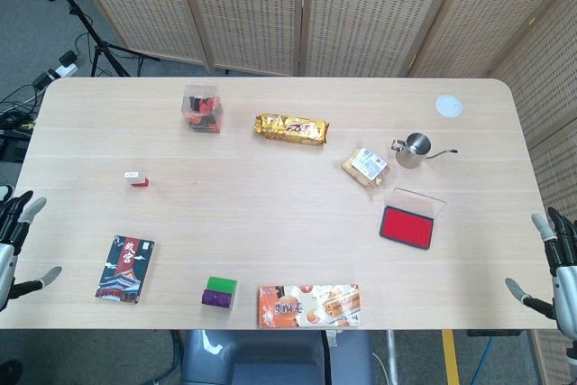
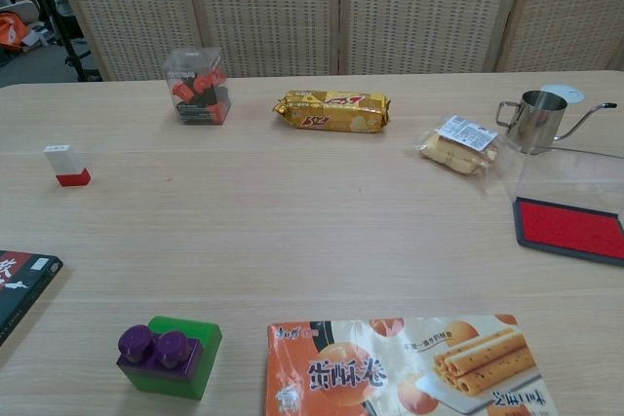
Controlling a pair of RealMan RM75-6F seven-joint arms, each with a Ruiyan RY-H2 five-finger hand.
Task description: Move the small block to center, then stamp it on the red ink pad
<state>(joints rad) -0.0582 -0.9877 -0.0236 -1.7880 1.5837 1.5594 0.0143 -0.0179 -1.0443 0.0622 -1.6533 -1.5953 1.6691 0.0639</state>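
The small block (image 1: 137, 178) (image 2: 66, 165), white on top with a red base, stands on the left part of the table. The red ink pad (image 1: 410, 224) (image 2: 569, 228) lies open at the right, its clear lid raised behind it. My left hand (image 1: 16, 245) hangs off the table's left edge with fingers spread and nothing in it. My right hand (image 1: 554, 272) hovers off the right edge, fingers apart and empty. Neither hand shows in the chest view.
A clear box of red and black pieces (image 1: 203, 109), a gold snack bag (image 1: 290, 129), a wrapped biscuit pack (image 1: 365, 166), a steel pitcher (image 1: 415, 150) and a white disc (image 1: 448, 105) sit at the back. Near the front lie a book (image 1: 125, 269), a green-purple brick (image 1: 219, 293) and an orange snack box (image 1: 308, 306).
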